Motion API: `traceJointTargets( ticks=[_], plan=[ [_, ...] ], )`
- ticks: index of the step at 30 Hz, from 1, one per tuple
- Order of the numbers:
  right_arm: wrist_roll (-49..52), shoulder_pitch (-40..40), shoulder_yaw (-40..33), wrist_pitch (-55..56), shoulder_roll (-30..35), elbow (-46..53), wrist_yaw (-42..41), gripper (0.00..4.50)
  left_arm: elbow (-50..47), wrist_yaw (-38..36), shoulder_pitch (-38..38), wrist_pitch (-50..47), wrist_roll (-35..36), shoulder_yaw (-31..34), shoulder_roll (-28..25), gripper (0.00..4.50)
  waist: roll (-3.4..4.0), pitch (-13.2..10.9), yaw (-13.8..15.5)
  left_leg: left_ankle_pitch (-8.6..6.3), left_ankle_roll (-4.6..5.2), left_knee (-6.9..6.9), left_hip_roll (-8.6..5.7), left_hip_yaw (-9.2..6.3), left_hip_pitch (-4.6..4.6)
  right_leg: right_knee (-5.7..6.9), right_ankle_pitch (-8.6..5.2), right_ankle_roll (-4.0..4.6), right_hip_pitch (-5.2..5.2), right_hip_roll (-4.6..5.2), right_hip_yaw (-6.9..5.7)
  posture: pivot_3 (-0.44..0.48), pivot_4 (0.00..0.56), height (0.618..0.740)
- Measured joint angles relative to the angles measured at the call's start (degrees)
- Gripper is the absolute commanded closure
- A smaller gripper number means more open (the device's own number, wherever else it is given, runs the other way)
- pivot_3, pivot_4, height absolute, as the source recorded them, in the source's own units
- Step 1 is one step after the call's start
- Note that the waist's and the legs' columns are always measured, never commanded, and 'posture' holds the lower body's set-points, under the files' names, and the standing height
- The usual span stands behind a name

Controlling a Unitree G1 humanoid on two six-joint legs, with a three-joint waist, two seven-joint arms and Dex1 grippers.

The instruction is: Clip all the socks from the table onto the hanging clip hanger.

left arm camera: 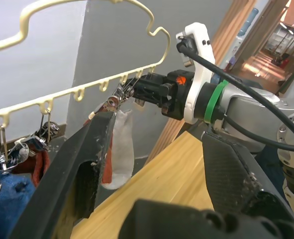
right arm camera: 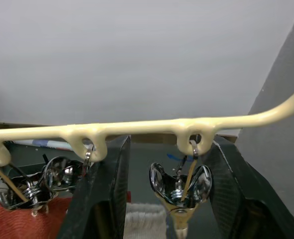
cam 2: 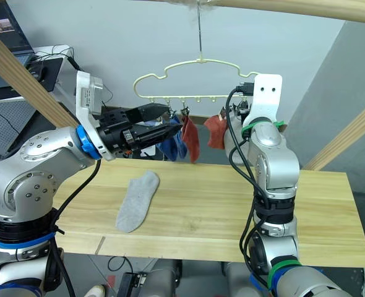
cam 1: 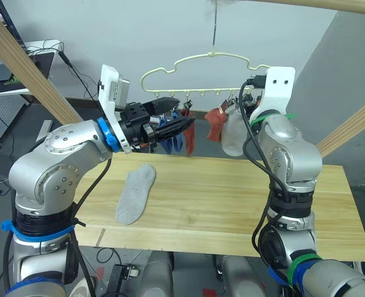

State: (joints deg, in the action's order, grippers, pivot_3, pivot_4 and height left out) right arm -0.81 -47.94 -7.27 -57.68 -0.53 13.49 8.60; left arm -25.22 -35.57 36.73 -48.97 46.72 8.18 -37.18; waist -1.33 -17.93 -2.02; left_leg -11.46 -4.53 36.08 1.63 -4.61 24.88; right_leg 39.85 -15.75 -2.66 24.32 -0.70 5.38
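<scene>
We see one light grey sock (cam 1: 136, 193) lying flat on the table (cam 1: 232, 204), below the clip hanger (cam 1: 201, 65). The other socks hang from the clip hanger: blue ones (cam 1: 173, 141), rust red ones (cam 1: 214, 124) and a second grey sock (cam 1: 232, 136). Our left claw (cam 1: 179, 117) is up near the clip hanger, partly open and holding nothing. Our right claw (right arm camera: 162, 194) is open too, with one metal clip (right arm camera: 181, 184) between its fingers.
</scene>
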Motion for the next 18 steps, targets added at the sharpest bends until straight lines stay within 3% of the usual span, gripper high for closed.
traceJointTargets(
  ticks=[15, 18],
  plan=[
    [-0.1, 0.0, 0.0, 0.2, 0.0, -0.1, 0.3, 2.3, 0.0, -0.1, 0.0, 0.7, -0.2, 0.1, -0.3, 1.33, 0.0, 0.0, 0.2, 0.01, -0.02, 0.0, 0.0, 0.0, 0.0, 0.01, 0.0, 0.0, 0.0, 0.0, -0.01, 0.083, 0.231, 0.74],
    [-0.1, 0.0, 0.0, 0.2, 0.0, -0.1, 0.5, 2.86, 0.0, -0.1, 0.0, 0.7, -0.3, 0.0, -0.3, 1.31, 0.0, 0.0, 0.2, 0.01, -0.02, 0.0, 0.0, 0.0, 0.0, 0.01, 0.0, 0.0, 0.0, 0.0, -0.01, 0.083, 0.23, 0.74]
  ],
)
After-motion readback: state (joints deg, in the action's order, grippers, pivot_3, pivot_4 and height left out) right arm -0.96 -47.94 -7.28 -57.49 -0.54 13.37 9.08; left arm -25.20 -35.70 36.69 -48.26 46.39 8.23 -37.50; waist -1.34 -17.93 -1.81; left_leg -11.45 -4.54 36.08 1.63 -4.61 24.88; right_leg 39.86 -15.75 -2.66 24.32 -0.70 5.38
